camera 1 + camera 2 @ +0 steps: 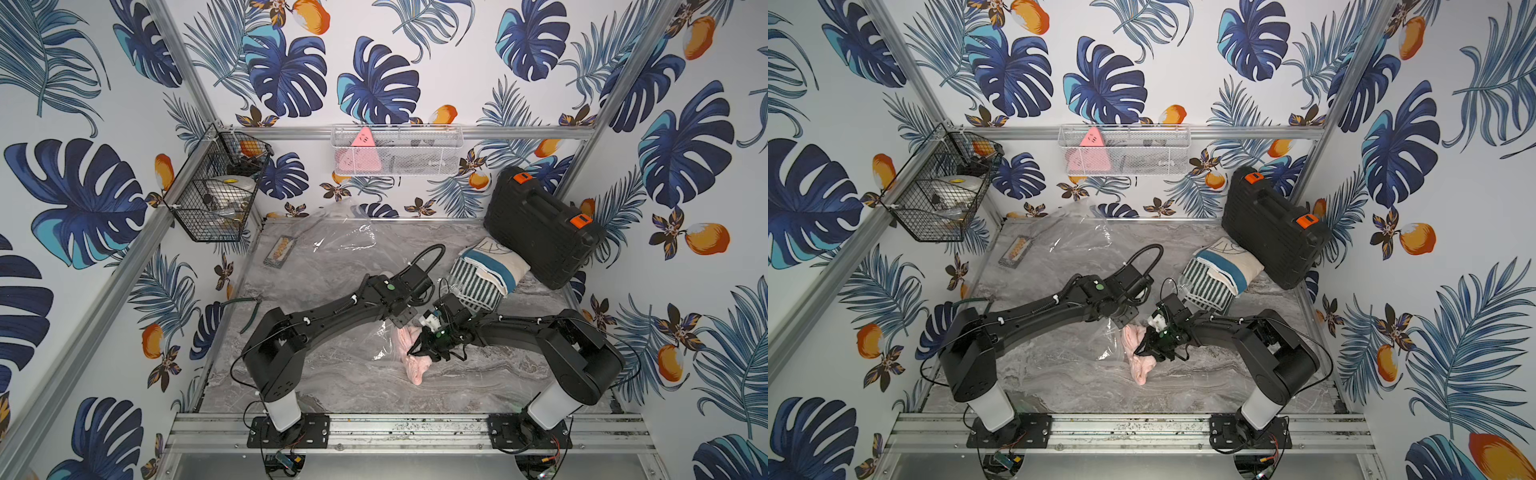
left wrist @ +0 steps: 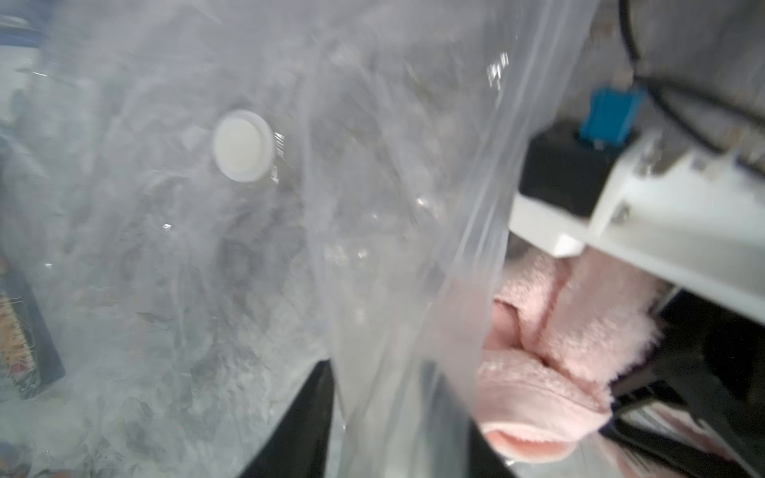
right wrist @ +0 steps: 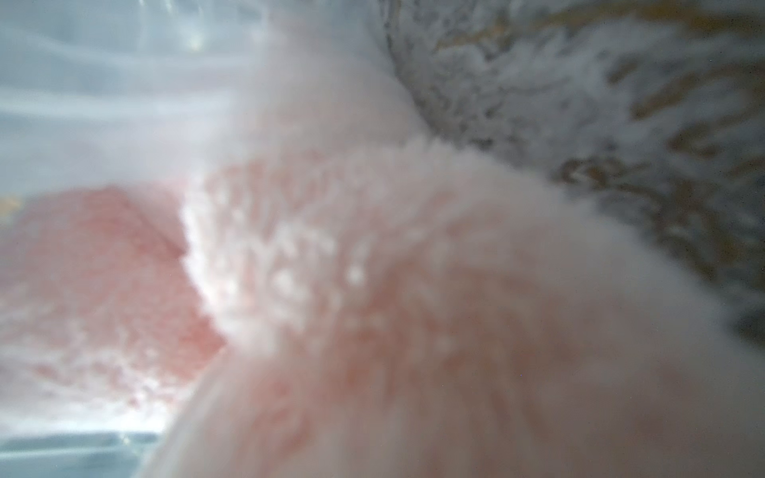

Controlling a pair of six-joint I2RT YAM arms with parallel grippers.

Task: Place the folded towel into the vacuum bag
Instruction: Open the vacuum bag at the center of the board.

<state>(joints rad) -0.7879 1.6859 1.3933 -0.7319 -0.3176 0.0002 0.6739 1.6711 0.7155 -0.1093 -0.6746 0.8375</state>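
The right wrist view is a blur of pink pile pressed against the lens, so the right gripper's jaws cannot be made out there; in both top views they are buried in the pink towel at the centre of the frame, seemingly closed on it. The left gripper is hidden under its own wrist in the top views. In the left wrist view two dark fingers rise from the bottom edge with a fold of the vacuum bag between them; whether they pinch it I cannot tell. The bag sprawls from the upper middle of the worktop down to the towel, its white valve showing. Both arms lean inward, nearly meeting above the towel, which sits at the bag's mouth.
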